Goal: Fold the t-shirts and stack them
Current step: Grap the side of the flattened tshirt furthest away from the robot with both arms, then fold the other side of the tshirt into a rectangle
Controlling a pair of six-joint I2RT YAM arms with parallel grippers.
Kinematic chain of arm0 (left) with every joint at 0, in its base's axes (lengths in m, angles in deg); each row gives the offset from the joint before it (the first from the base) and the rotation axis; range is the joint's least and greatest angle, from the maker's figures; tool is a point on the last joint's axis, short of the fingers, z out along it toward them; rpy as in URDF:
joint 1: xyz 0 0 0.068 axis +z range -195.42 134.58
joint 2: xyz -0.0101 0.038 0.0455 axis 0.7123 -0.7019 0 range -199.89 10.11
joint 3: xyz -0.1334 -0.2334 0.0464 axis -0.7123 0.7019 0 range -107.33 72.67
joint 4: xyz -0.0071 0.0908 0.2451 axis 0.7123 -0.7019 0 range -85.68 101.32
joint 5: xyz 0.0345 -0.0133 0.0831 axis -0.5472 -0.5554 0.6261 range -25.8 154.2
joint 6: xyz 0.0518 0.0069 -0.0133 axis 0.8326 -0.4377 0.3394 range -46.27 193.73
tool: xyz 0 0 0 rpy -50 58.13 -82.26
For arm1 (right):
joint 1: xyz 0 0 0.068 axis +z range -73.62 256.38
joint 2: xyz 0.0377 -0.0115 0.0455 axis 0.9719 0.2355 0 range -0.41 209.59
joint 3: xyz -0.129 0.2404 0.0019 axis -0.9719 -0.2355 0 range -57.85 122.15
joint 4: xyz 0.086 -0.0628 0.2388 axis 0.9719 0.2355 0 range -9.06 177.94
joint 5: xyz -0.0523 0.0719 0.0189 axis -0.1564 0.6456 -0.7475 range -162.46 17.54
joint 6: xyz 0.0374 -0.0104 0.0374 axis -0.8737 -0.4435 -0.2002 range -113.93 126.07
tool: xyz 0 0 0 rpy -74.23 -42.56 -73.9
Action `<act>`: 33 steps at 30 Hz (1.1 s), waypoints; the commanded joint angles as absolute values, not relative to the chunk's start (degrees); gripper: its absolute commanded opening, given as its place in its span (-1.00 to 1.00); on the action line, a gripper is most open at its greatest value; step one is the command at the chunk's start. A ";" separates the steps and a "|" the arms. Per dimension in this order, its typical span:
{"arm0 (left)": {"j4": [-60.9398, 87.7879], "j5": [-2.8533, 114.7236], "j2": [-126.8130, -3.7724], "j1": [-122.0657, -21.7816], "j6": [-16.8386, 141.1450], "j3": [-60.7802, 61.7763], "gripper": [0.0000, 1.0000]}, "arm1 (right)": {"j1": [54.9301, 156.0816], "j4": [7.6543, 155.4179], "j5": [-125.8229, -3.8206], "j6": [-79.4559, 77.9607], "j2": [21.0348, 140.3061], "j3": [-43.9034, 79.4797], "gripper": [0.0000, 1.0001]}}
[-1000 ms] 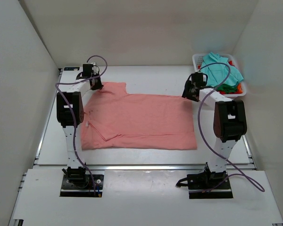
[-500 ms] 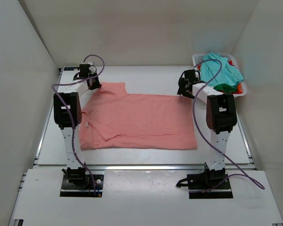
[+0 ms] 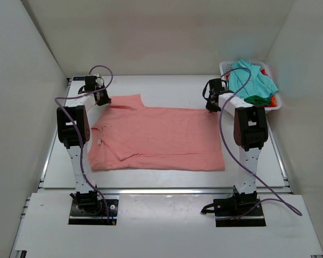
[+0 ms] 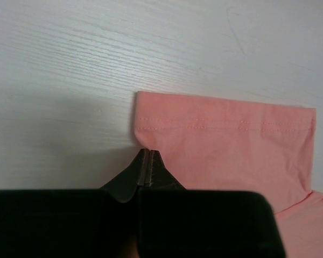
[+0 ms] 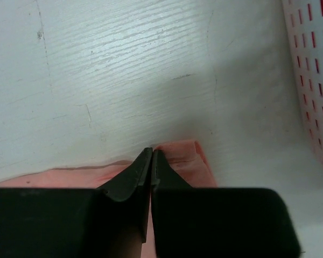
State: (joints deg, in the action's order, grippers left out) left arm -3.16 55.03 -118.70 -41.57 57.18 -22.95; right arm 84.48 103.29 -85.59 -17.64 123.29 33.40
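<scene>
Your pink shirt [image 3: 159, 137] lies flat on the bench [image 3: 172, 88]. You have the left pincer [image 4: 145, 161] clamped on its far sleeve edge and the right pincer [image 5: 151, 159] on the far hem corner, likely to lift that edge evenly for a fold. The other shirts [image 3: 251, 81] sit in the basket [image 3: 224, 67].

Setting: robotics lab test cell. Evidence: plain white panel walls [image 3: 21, 64] enclosing a white counter [image 3: 167, 88]; left arm [image 3: 70, 126] and right arm [image 3: 250, 129] bolted to black base plates [image 3: 91, 210]; loose purple cables [image 3: 225, 141]; aluminium rail [image 3: 45, 164] along the counter edge.
</scene>
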 commanded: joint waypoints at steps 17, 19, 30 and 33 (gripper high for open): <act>-3.53 48.64 -99.77 -40.33 55.45 -13.22 -1.00 | 83.32 98.26 -80.47 -15.55 103.67 18.99 -1.00; -3.62 48.90 -97.13 -39.98 55.36 -9.52 -1.00 | 83.50 97.90 -79.76 -15.03 101.55 16.17 -1.00; -5.46 51.36 -81.21 -38.31 57.73 9.20 -1.00 | 82.01 95.18 -75.27 -15.20 86.09 -2.55 -1.00; -7.66 52.15 -75.60 -38.48 58.18 12.01 -1.00 | 81.39 95.53 -73.70 -15.29 81.96 -6.69 -1.00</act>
State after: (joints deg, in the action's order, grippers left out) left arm -6.33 51.11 -82.88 -38.72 56.74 10.47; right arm 82.14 97.54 -74.79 -15.10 86.57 -4.61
